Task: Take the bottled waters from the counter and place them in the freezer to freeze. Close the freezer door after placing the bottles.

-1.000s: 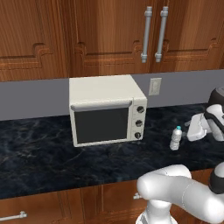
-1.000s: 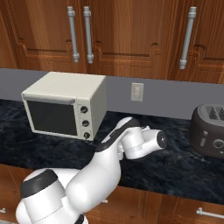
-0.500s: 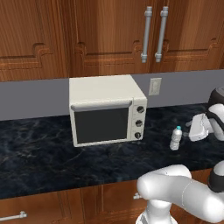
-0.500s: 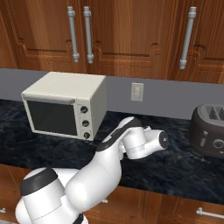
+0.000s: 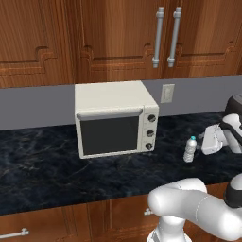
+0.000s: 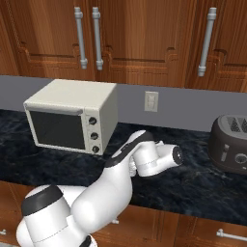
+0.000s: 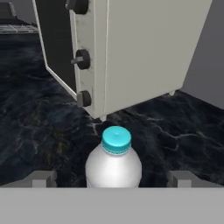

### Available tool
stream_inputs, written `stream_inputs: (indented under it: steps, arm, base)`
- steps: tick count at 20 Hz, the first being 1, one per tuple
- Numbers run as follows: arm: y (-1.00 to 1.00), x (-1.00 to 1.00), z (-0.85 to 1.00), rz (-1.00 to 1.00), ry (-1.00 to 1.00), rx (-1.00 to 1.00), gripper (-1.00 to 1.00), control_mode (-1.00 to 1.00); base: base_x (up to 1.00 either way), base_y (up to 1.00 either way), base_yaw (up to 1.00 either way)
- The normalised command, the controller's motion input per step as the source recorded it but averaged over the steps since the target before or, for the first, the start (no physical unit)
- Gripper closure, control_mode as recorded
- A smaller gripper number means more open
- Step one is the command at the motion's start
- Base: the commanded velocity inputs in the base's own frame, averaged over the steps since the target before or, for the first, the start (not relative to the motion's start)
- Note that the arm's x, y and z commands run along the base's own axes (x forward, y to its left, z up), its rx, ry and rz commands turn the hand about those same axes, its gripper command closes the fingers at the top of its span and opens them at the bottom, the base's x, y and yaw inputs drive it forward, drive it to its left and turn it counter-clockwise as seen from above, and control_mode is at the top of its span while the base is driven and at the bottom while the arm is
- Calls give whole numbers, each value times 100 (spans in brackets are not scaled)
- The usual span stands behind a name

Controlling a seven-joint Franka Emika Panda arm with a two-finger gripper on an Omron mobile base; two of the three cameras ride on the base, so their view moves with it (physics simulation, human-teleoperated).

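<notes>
A water bottle (image 7: 113, 164) stands upright on the dark bench (image 5: 56, 165), just right of the toaster oven (image 5: 116, 124). The hand (image 7: 111, 180) faces it with fingers (image 7: 41, 179) spread wide apart, one on either side, nothing held. The bottle is likely light but thin-walled and slick; its ribbed body below the teal cap (image 7: 116, 140) seems the steadiest place to grip.

Bottle (image 7: 113, 164) base — behind the band; toaster (image 6: 231, 144) — edge-cropped.
</notes>
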Motion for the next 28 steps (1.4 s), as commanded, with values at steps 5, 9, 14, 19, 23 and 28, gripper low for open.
stream_inputs:
  steps: [5,9,14,19,23,28]
  arm:
    - [8,0,-14,1,0,0,-100,-100]
    - [0,0,-12,0,0,0,-100,-100]
    - [0,0,-9,0,0,0,-100,-100]
    - [0,0,-4,0,0,0,-100,-100]
    - [0,0,0,0,0,0,-100,-100]
    - [0,0,0,0,0,0,-100,-100]
  base:
    - [0,0,0]
    - [0,0,0]
    - [0,0,0]
    - [0,0,0]
    - [0,0,0]
    - [0,0,0]
